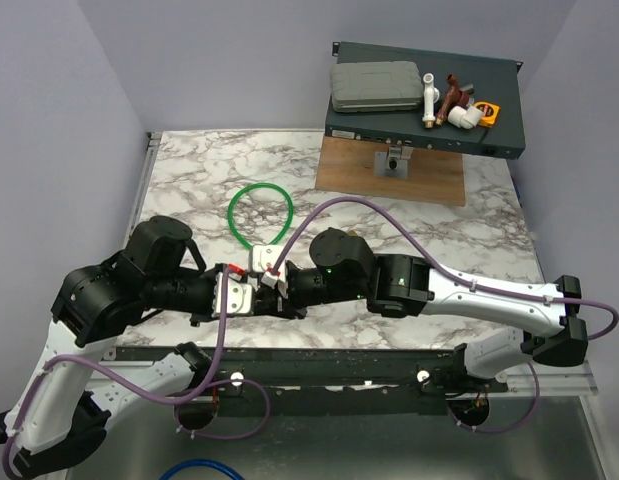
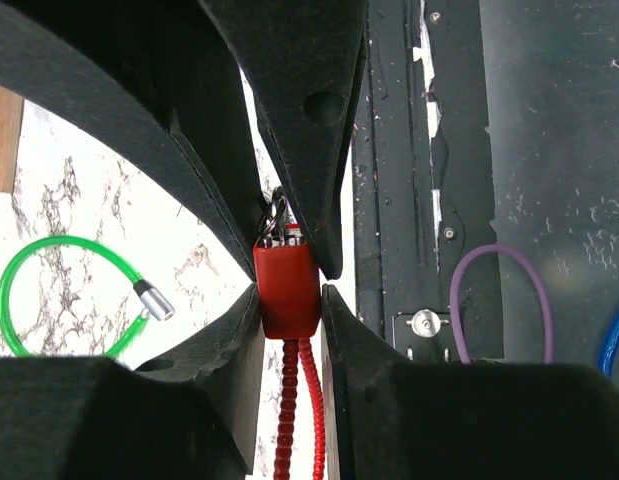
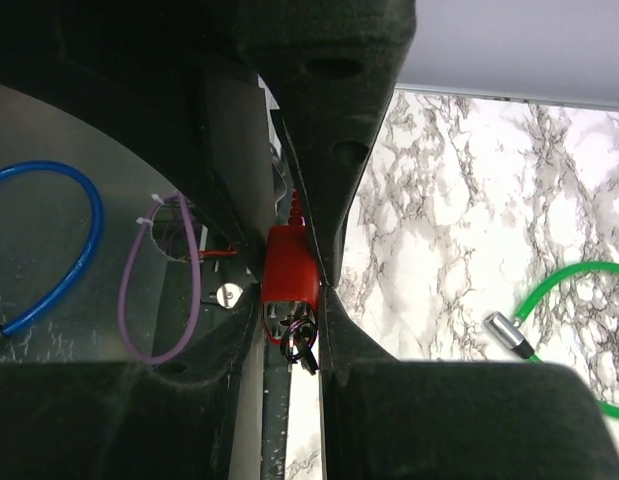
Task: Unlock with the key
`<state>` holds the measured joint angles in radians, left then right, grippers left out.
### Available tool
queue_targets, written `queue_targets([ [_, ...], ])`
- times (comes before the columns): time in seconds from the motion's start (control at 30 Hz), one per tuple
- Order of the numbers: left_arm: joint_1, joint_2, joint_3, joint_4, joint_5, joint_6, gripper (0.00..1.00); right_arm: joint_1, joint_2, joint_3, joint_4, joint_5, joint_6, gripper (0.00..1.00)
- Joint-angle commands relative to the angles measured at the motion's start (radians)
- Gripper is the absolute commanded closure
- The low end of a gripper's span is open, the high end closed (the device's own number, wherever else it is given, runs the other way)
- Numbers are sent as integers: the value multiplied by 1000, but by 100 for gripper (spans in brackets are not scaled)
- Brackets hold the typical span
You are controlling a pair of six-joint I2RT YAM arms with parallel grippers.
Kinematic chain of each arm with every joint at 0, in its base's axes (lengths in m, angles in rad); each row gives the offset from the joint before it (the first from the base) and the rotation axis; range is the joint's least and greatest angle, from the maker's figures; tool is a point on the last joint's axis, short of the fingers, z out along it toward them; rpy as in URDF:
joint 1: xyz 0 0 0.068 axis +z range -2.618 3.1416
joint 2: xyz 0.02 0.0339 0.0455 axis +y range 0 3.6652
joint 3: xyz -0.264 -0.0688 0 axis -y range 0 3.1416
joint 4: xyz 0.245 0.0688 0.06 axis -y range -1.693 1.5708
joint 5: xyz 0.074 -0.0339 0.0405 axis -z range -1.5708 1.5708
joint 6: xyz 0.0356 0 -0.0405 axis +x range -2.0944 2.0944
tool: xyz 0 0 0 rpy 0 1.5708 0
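The lock (image 2: 287, 290) has a small red body. A red ribbed cord (image 2: 289, 410) leaves one end, and a dark ring with metal bits (image 3: 301, 345) shows at the other. Both grippers meet on it above the table's near edge. My left gripper (image 2: 289, 310) is shut on the cord end of the red body. My right gripper (image 3: 292, 320) comes from the opposite side and is shut on the ring end. In the top view the left gripper (image 1: 244, 290) and right gripper (image 1: 272, 272) stand tip to tip and hide most of the lock.
A green cable loop (image 1: 260, 212) with a silver tip (image 2: 154, 300) lies on the marble table (image 1: 439, 230) just beyond the grippers. At the back, a wooden board (image 1: 429, 180) carries a dark box (image 1: 425, 130) with a grey case and pipe fittings. A blue cable (image 1: 199, 468) lies below the front rail.
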<state>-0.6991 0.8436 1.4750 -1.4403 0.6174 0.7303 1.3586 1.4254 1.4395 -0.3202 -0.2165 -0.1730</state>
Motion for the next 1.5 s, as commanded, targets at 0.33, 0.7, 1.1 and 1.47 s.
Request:
queue_targets([
  [0.33,48,-85,-76,31,25,-2,100,4,-161,-60,131,67,89,50],
  [0.7,52,-66,-40,13,10,32,100,4,-283,-213,195,99,162,64],
  [1.1,31,63,2,-88,-252,91,100,3,-230,-203,217,198,146,61],
  [1.47,-113,55,-239,-9,-965,220,100,-43,-382,-418,285,580,275,44],
])
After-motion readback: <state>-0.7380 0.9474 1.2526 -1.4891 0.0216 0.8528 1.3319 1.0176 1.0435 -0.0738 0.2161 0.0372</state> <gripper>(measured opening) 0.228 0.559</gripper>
